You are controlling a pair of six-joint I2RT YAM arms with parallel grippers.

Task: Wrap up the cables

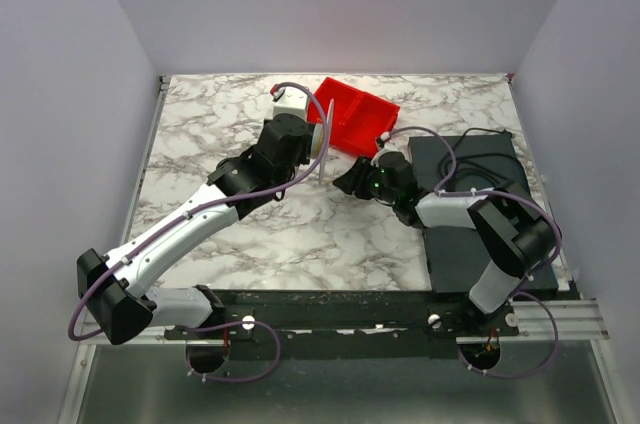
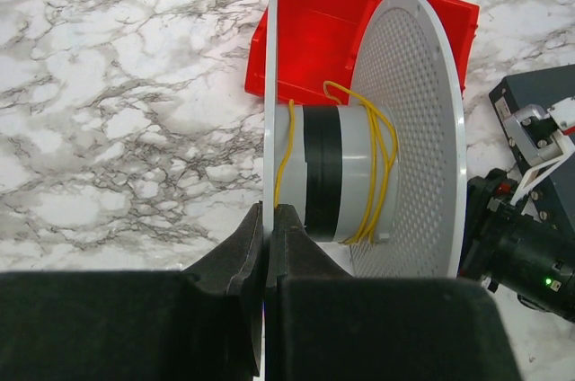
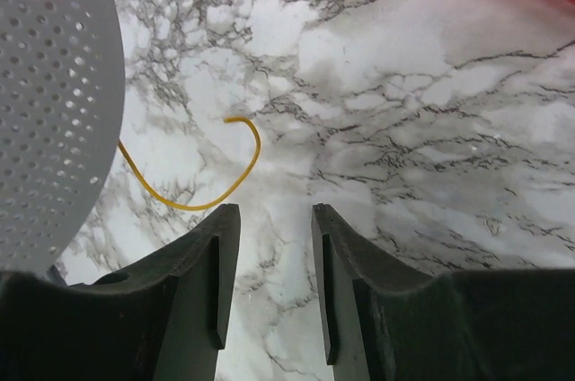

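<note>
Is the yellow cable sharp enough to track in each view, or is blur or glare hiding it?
Left wrist: yellow cable sharp on the spool core; left gripper dark and soft-focused in the foreground. Right wrist: the cable's loose end crisp on the marble, no glare. Top external: evenly lit, but the cable is too thin to make out.

Left tool (image 2: 267, 224) pinched shut, right tool (image 3: 276, 215) spread apart.
</note>
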